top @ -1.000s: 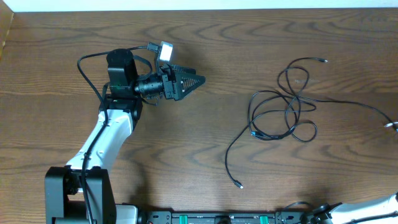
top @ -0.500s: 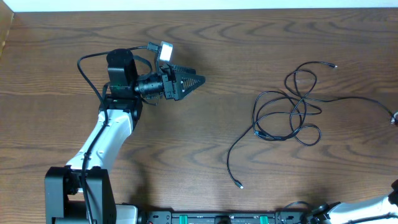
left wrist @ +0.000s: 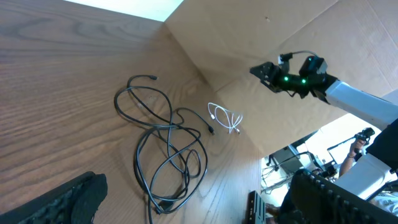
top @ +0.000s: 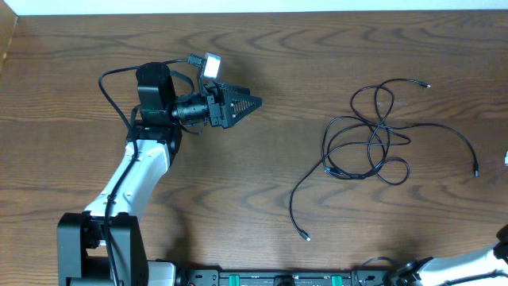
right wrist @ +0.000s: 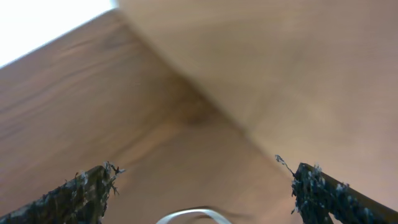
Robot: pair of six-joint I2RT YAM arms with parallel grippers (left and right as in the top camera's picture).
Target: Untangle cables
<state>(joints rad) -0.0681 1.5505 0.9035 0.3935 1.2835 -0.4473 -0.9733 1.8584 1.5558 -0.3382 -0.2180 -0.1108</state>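
Black cables (top: pixel 371 145) lie at 3 o'clock from the left gripper (top: pixel 251 103), free end trailing toward the right gripper (right wrist: pixel 202 167); both grippers stand spread, empty.

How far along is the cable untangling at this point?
Done: the white cable lies apart from the black cables. In hand: nothing. The left end effector hovers open, well away from the pile, and the right end effector is open with a bit of the white cable showing between its fingers. Left: the black cables are looped over each other in one pile.
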